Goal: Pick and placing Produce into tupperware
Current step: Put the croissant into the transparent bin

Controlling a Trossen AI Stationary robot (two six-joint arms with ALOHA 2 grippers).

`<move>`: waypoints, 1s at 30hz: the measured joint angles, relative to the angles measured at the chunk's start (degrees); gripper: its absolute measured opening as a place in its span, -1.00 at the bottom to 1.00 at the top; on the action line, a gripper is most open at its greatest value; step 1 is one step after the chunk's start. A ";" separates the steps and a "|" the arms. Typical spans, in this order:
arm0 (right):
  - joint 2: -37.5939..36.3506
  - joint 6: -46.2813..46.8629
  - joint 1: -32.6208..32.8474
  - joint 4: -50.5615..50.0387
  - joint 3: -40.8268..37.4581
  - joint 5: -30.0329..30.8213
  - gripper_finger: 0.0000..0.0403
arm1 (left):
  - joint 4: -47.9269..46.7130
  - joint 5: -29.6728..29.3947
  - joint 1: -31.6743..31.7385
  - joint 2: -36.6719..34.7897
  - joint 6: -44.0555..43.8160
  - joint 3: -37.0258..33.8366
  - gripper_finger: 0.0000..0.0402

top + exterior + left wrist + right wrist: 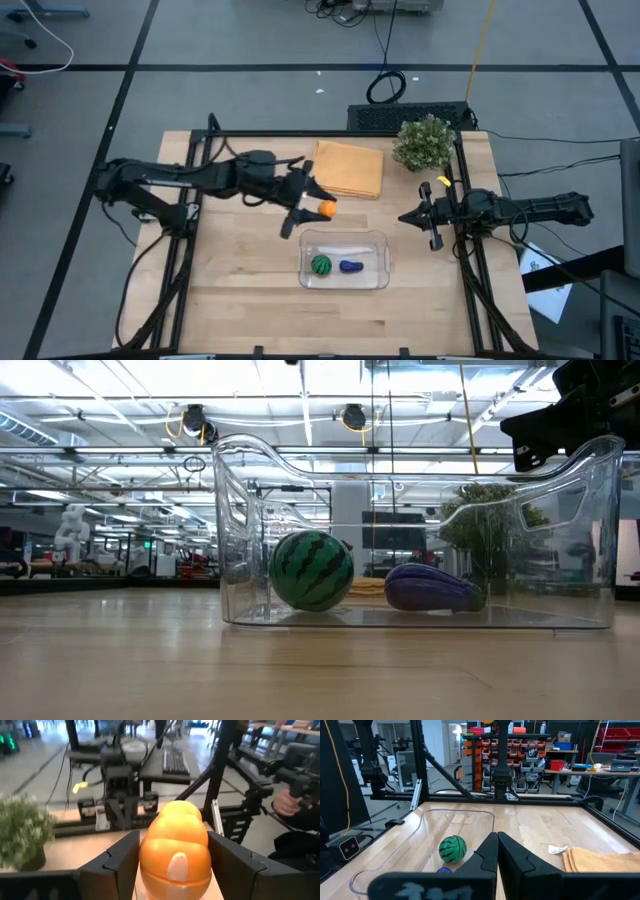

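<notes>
My left gripper (318,207) clamps the orange piece (326,209) just off the tub's (378,262) 11 o'clock corner, so I'd carry it over the rim toward 5 o'clock before releasing, beside the striped ball (320,265) and eggplant (350,267), right gripper (425,217) closed at 3 o'clock.

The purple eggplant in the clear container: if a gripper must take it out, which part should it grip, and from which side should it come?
Grip the purple eggplant across its thick middle, coming straight down from above. It lies flat on its side on the floor of the clear container, whose walls stand higher than it, so the open top looks like the only free way in. The striped green ball sits beside it, so the fingers should probably straddle its short width.
</notes>
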 joint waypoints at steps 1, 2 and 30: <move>0.02 0.01 0.00 0.00 0.00 0.00 -1.00 | -0.77 0.00 0.27 1.09 -0.46 1.02 0.05; 0.00 -0.01 -0.01 -0.02 0.02 -0.02 -1.00 | -1.10 0.00 0.52 2.18 -0.84 2.05 0.05; 0.02 -0.91 -0.02 -0.11 0.02 -0.02 -1.00 | -14.99 9.17 3.11 21.22 -0.43 13.88 0.05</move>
